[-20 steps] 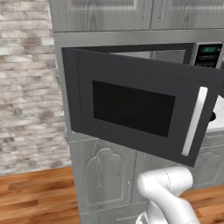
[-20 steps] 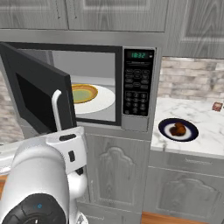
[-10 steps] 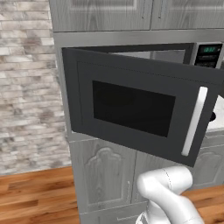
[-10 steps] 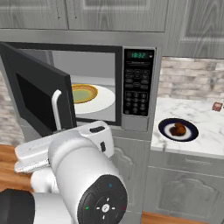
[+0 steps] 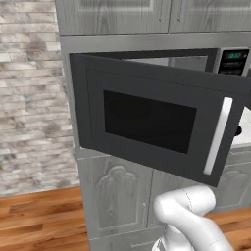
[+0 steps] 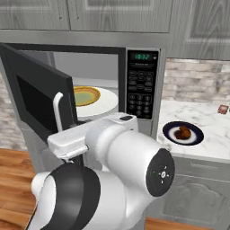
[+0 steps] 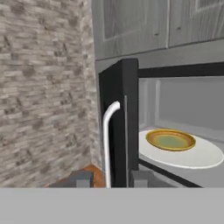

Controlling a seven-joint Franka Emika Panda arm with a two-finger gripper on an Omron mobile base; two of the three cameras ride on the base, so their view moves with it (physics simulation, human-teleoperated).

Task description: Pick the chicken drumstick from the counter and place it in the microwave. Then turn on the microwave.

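Drumstick (image 6: 182, 132): on a dark blue plate (image 6: 170, 135) on the bench (image 6: 211, 123), right of the microwave (image 6: 143, 56); not yet picked up.
Microwave door (image 5: 152, 122): swung open, white handle (image 7: 108, 140) at its free edge.
Turntable (image 7: 205, 156): white, carrying a yellow-brown bowl (image 7: 170, 140); bare white around the bowl.
Jaws (image 7: 107, 179): low in front of the door's edge, one tip either side of the handle's lower end; partly apart, nothing gripped as far as can be seen.
Stage: door open, meat not fetched; most of the task judged still ahead.
Risk, door: handle sits between the tips, so a sideways pull-out could drag the door and swing it partly shut.
Risk, reach: drumstick lies well to the right, so a wide swing could clip the open door or the keypad (image 6: 139, 93).
Risk, grasp: small glossy lump on a rimmed plate; could slip or skid with the plate.
Risk, placing: bowl takes the turntable's middle; little room beside it.
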